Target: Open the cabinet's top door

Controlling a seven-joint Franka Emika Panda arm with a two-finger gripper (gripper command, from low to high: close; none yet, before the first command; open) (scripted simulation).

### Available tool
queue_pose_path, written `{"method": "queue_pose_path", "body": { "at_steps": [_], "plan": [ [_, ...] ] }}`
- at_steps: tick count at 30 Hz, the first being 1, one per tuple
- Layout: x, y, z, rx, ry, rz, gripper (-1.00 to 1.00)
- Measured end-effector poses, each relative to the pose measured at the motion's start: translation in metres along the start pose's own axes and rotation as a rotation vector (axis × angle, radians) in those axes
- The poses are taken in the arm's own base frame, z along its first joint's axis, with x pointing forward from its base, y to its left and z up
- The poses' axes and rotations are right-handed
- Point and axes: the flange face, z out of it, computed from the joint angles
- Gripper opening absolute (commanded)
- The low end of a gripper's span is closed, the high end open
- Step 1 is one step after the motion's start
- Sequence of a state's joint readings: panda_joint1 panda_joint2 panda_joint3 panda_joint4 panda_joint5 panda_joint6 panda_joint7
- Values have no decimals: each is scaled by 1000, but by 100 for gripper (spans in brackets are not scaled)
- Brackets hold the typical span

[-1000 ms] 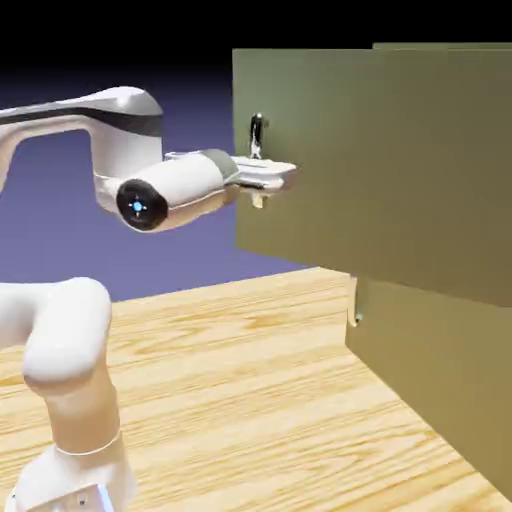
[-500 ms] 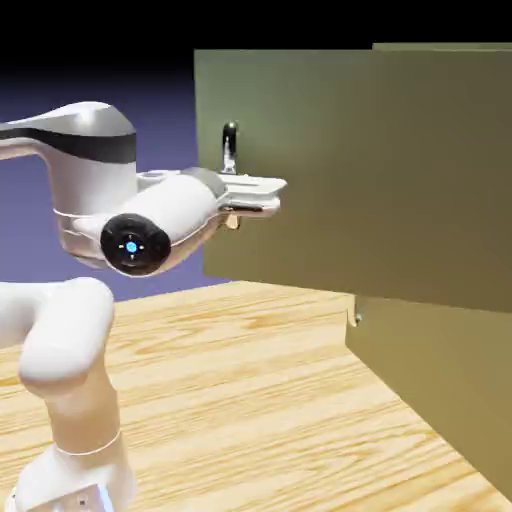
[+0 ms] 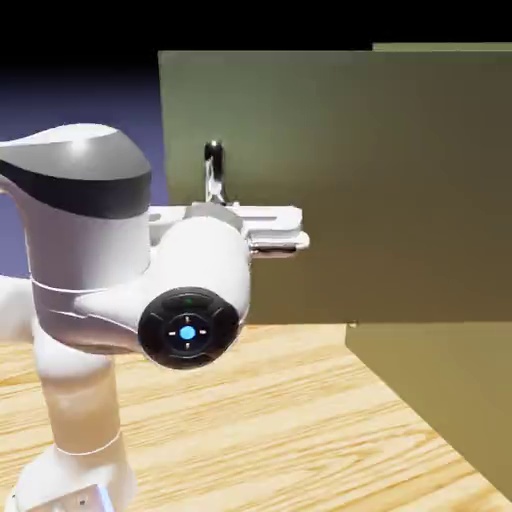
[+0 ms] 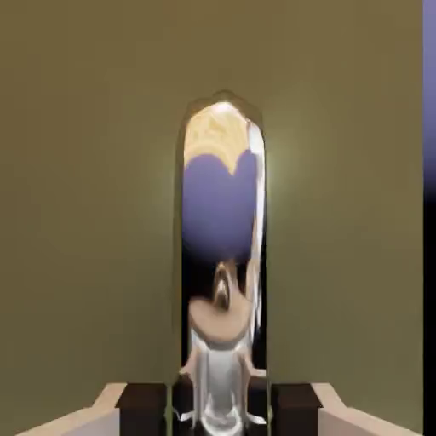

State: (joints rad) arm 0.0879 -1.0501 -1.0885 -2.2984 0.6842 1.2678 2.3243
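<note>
Already the top door (image 3: 350, 180) stood ajar, the gripper (image 4: 219, 410) pinching its silver handle (image 4: 220, 213) near the free edge.

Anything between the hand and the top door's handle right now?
Nothing visible. In the hand view, the handle runs down between the hand's two fingertips, with the top door right behind it.

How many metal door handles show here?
1: the silver handle on the upper door, between the tool's fingertips. The lower door's handle may be hidden behind the upper panel or arm.
</note>
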Motion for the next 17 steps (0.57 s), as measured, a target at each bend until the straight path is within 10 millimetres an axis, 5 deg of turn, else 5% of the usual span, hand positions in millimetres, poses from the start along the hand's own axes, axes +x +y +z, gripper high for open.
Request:
{"method": "queue_pose_path", "body": {
  "at_steps": [17],
  "plan": [
    [-41,-41,-129,-193,193,0,-100]
  ]
}}
